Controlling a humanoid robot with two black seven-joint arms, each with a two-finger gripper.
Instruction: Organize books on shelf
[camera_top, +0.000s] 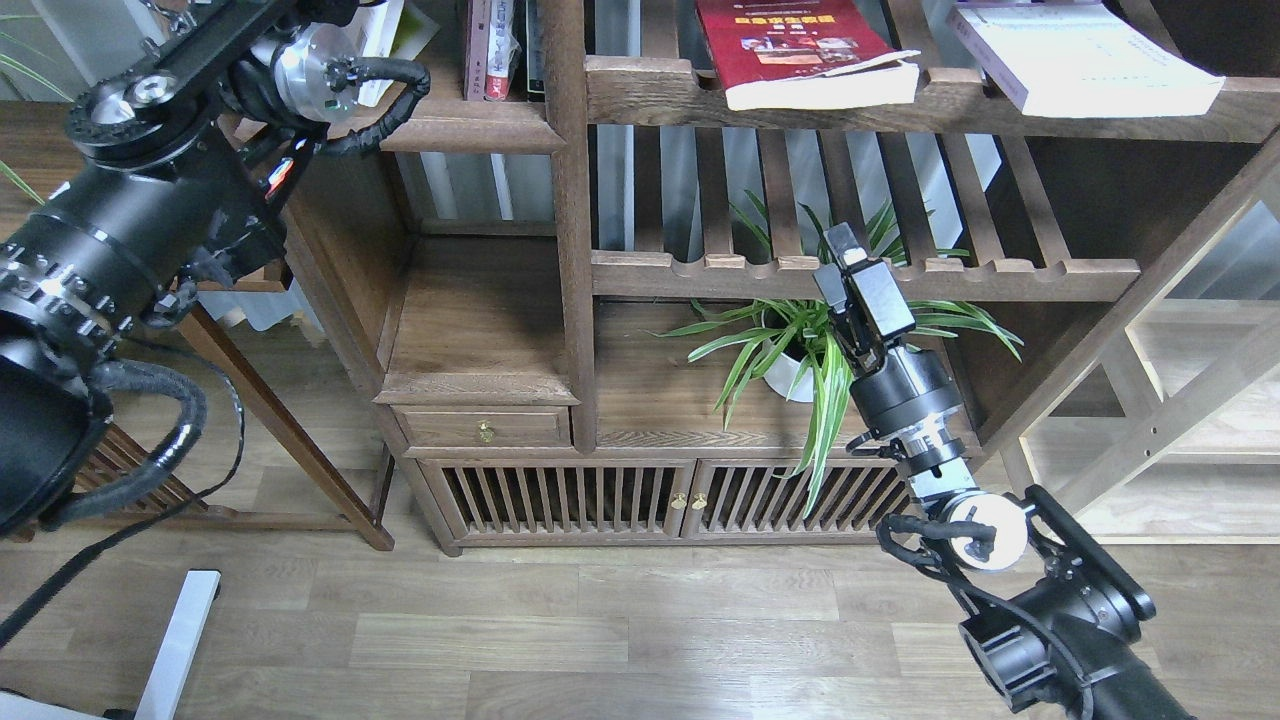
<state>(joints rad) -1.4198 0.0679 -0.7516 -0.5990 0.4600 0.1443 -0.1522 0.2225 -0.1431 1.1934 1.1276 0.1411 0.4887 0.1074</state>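
Dark-brown shelf (470, 130) sits top left, a solid board with a moulded front edge. Yellow-green book (385, 35) is tilted over it beside my left arm, mostly hidden by the wrist; a few upright books (495, 50) stand on the same board against the post. My left gripper runs out of the top of the view, so nothing to report on its fingers.

Red book (800, 50) lies flat on the upper slatted rack (900, 100), page-edge end overhanging the front rail. White book (1080, 55) lies flat on the same rack to its right, well apart from the red one, corner also past the rail.

My right gripper (838, 250) hangs in front of the lower slatted rail, just above the potted plant (790, 350), touching no book. Seen nearly end-on and dark: cannot tell whether the fingers are apart or together. Nothing visible between them.
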